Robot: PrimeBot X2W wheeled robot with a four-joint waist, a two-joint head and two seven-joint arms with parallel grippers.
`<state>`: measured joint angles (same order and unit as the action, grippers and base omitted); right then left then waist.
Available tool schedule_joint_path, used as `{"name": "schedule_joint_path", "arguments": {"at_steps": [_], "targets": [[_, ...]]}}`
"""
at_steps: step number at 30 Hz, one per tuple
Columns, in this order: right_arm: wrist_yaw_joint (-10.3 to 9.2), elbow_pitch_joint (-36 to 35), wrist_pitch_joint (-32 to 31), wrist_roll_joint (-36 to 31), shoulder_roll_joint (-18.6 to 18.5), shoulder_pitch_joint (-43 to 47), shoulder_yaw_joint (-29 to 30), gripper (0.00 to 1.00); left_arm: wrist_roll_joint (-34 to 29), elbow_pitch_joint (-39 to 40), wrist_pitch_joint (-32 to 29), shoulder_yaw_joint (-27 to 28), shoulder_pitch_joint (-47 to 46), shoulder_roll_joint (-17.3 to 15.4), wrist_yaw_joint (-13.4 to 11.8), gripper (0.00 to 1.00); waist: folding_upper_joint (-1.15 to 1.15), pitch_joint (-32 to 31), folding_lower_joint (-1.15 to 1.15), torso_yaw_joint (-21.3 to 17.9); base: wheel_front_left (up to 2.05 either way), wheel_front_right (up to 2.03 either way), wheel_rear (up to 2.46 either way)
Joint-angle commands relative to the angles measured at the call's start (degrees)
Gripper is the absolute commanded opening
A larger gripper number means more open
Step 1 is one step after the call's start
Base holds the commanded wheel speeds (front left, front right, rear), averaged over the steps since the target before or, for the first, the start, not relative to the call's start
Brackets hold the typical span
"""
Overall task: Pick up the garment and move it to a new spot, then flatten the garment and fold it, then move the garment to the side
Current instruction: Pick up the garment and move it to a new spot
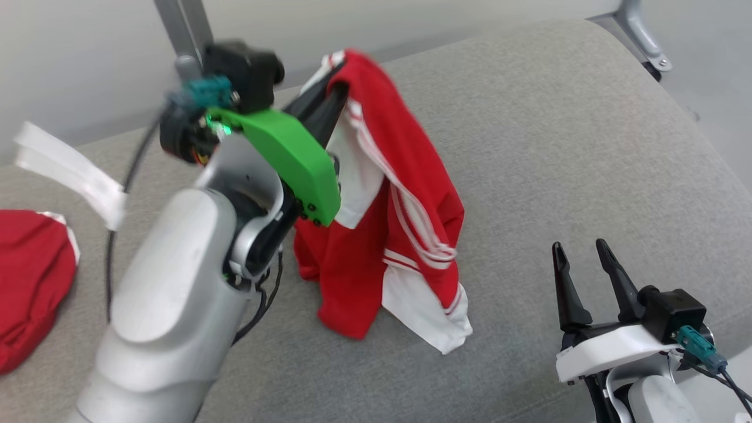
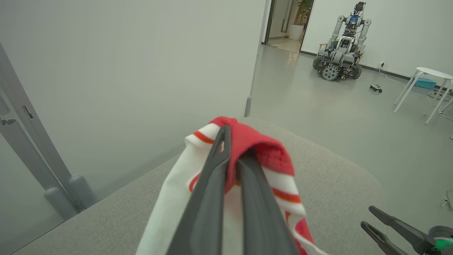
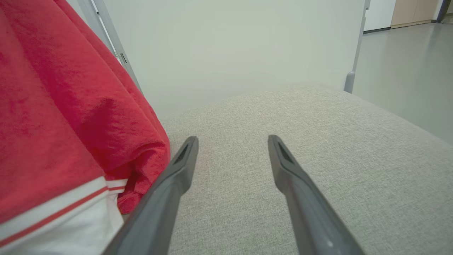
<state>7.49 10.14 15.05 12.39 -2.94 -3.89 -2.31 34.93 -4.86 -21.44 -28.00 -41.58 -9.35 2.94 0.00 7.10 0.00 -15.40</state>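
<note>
Closest to the head camera rises your left forearm (image 1: 170,294), pale and blurred. Beyond it, the left gripper (image 2: 234,150) has its fingers (image 2: 208,198) pressed together on a bunched fold of the red-and-white garment (image 1: 411,194). Cloth wraps over one of the fingertips and drapes away beneath them, so the garment's long axis runs downward from the fingers to the grey cushion (image 1: 587,147). Its white-trimmed lower edge appears to just touch the cushion.

Your right gripper (image 1: 578,249) sits low over the cushion with its fingers apart and nothing between them. The hanging lower edge lies to the left of these fingers, near but apart in the head view. In the right wrist view a red fold sits just beside the left-hand finger, and you cannot tell whether they touch.

Judged from this, you are in the carrying step, with flattening and folding not yet begun. The free lower edge lies nearer your right fingers than your left, so the right arm is better placed to take a lower corner. A second red cloth (image 1: 29,282) lies on the cushion, well to the left of the left fingers.
</note>
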Motion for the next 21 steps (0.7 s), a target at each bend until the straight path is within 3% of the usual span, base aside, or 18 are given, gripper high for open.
{"name": "schedule_joint_path", "arguments": {"at_steps": [1, 7, 9, 10, 15, 21], "targets": [[0.0, 0.1, 0.2, 0.5, 0.0, -0.4, -0.3, 1.0, -1.6, -5.6, 2.7, -0.7, 1.3, 0.7, -0.4, 0.0, 0.0, 1.4, 0.0, -2.5, 0.0, 0.0, 0.0], [0.0, 0.8, 0.2, 1.3, 0.0, -0.5, -2.2, 1.0, -2.9, -27.4, 15.1, -3.9, 3.7, 4.6, 1.5, 0.0, 0.0, 1.5, 0.0, -3.5, 0.0, 0.0, 0.0], [0.0, 0.9, 0.2, 1.5, 0.0, -0.3, -2.5, 1.0, -3.4, -31.7, 19.4, -5.0, 3.9, 5.4, 2.1, 0.42, 0.0, 1.4, 0.0, -3.4, 0.0, 0.0, 0.0], [-0.01, 0.9, 0.2, 1.5, 0.0, -0.1, -2.4, 1.0, -3.5, -33.4, 21.5, -5.7, 3.8, 5.7, 2.3, 1.0, 0.0, 1.3, 0.0, -3.0, 0.0, 0.0, 0.0], [0.0, 0.7, 0.2, 0.3, 0.0, 1.2, -1.3, 1.0, -3.8, -36.7, 29.9, -7.9, 3.4, 6.2, 2.9, 1.0, 0.0, -0.1, 0.0, -0.5, 0.0, 0.0, 0.0], [0.0, -0.4, 0.2, -1.7, 0.0, 2.7, 0.6, 1.0, -3.9, -33.0, 36.0, -5.9, 9.2, 5.3, -0.6, 1.0, 0.0, -2.7, 0.0, 3.1, 0.0, 0.0, 0.0]]}}
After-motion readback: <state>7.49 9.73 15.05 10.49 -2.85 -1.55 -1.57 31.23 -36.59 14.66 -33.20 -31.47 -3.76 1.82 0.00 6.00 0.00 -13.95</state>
